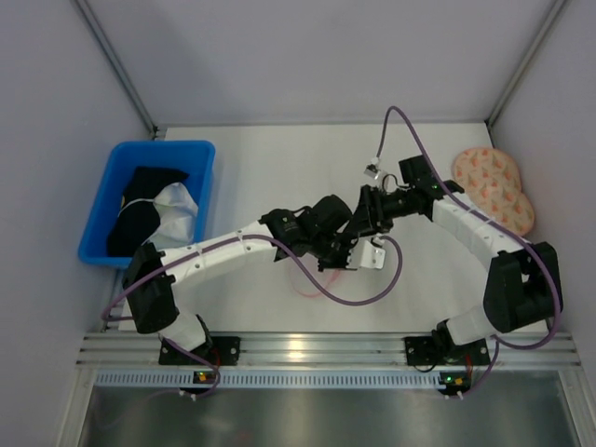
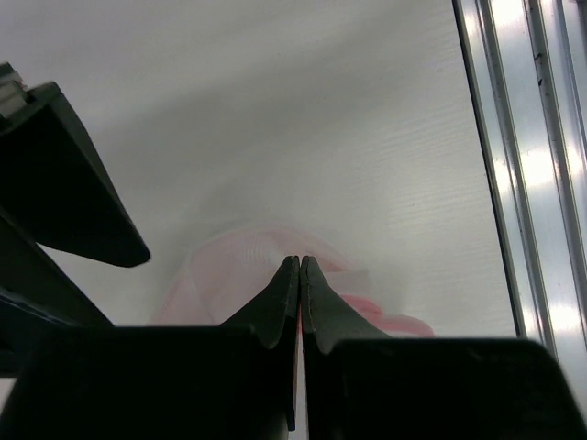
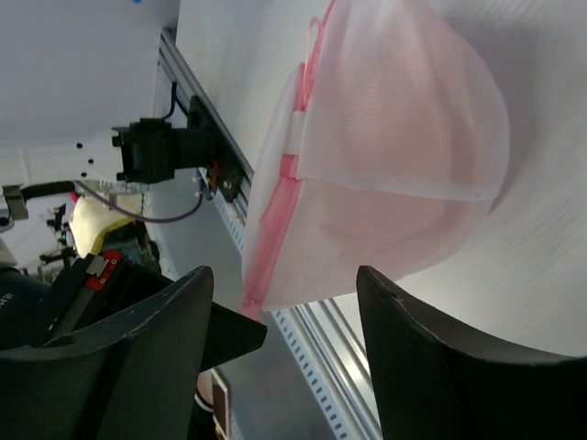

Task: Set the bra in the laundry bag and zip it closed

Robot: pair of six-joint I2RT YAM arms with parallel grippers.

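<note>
At the table (image 1: 279, 158) centre, the bag (image 3: 394, 156), bra (image 3: 367, 238) apparently pink inside, meets the left gripper (image 2: 299, 266), jaws together, seemingly pinching its zip edge. Right gripper (image 3: 284, 275) jaws apart. Zipping looks in hand; the right must find the pull.

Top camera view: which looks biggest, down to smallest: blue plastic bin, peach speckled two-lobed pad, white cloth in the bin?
1. Blue plastic bin
2. Peach speckled two-lobed pad
3. White crumpled cloth, partly hidden, so its full size is unsure

Markings: none legible
No text, label, brand, number or sign can be read in any view.
</note>
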